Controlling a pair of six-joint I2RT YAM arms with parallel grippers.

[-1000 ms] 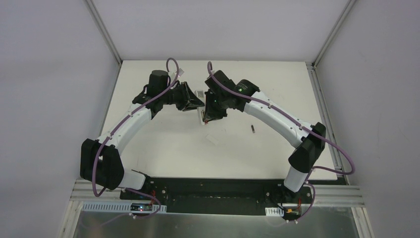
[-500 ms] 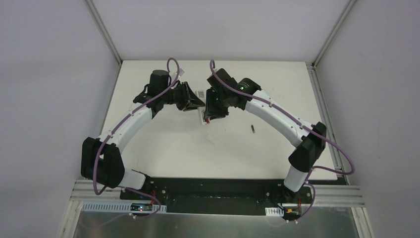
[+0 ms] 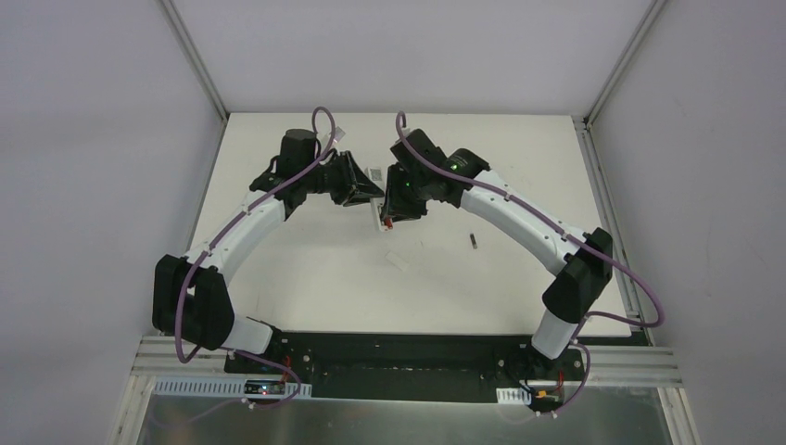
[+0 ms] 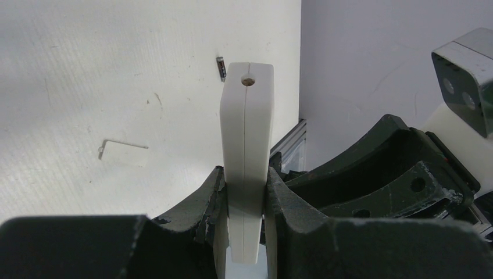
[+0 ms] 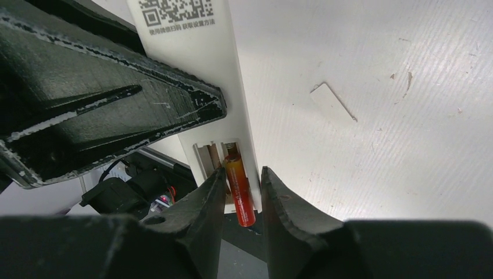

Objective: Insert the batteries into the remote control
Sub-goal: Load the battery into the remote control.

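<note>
The slim white rectangular remote control [image 4: 246, 133] is clamped by its broad front and back faces by the left pincer [image 4: 245, 174], whose black fingers are closed onto it, and it is held up off the white worktop [image 3: 306, 269]. In the left wrist view its long axis runs crosswise to the pincer's fingers, and a small round hole is seen in its free end face. In the top view that axis is seen to run roughly from far to near. Its back, marked by the black-and-white code label [image 5: 175, 13], is turned towards the right wrist camera, and an open battery bay is seen at one end. The red-orange cylindrical battery [image 5: 239, 192] is loose between the right pincer's fingers, which are parted wider than the battery. It is aligned nearly with the remote's axis, one end at the spring inside the bay. The dark grey cylindrical battery [image 3: 473, 242] is seen lying on the worktop, well apart to the right. The small loose white cover piece [image 3: 397, 260] is seen flat on the worktop, nearer the bases.
</note>
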